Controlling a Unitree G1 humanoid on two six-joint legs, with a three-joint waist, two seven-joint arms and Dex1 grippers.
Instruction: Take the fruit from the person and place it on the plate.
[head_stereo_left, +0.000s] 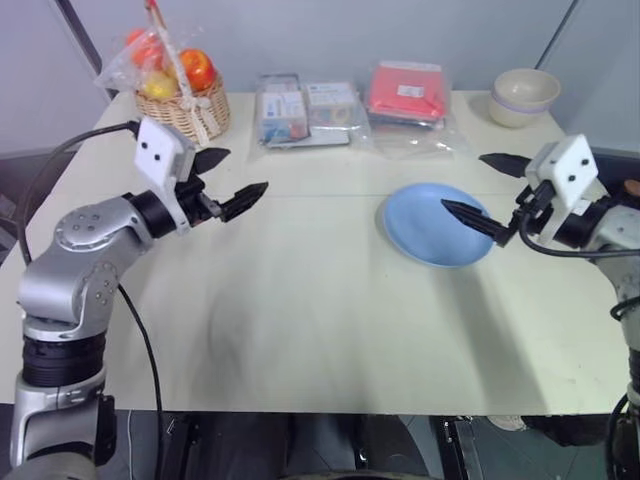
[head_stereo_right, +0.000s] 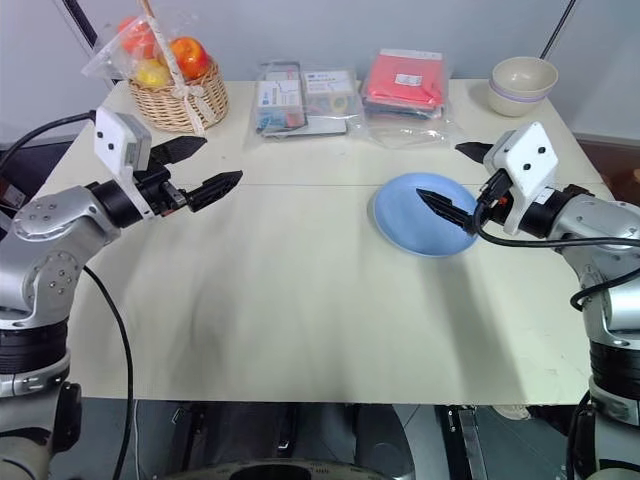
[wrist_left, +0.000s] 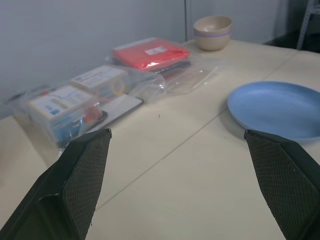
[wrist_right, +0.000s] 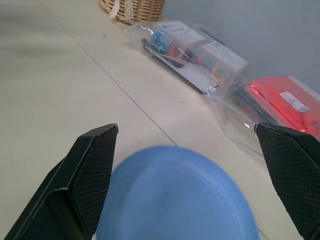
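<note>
No brand name or writing is coming through legibly anywhere: the white labels on the packets are showing only as pale patches. Three clear plastic packets are lying in a row along the far side of the table: one with blue and white contents, one white-labelled packet just beside it, and one red packet with a small white sticker. One wicker basket is standing at the far left corner, holding several red-orange and yellow fruits under plastic wrap. Two stacked cream bowls, the lower with a faint purple rim, are sitting at the far right corner.

One light-blue plate is lying bare on the right half of the table, nearer than the red packet. No mango-like fruit and no person's hand are showing.

The left gripper is hovering over the left side of the table with its two black fingers spread wide and nothing between them. The right gripper is hanging beside the plate, its fingers likewise wide apart and empty, one fingertip over the plate's middle.
</note>
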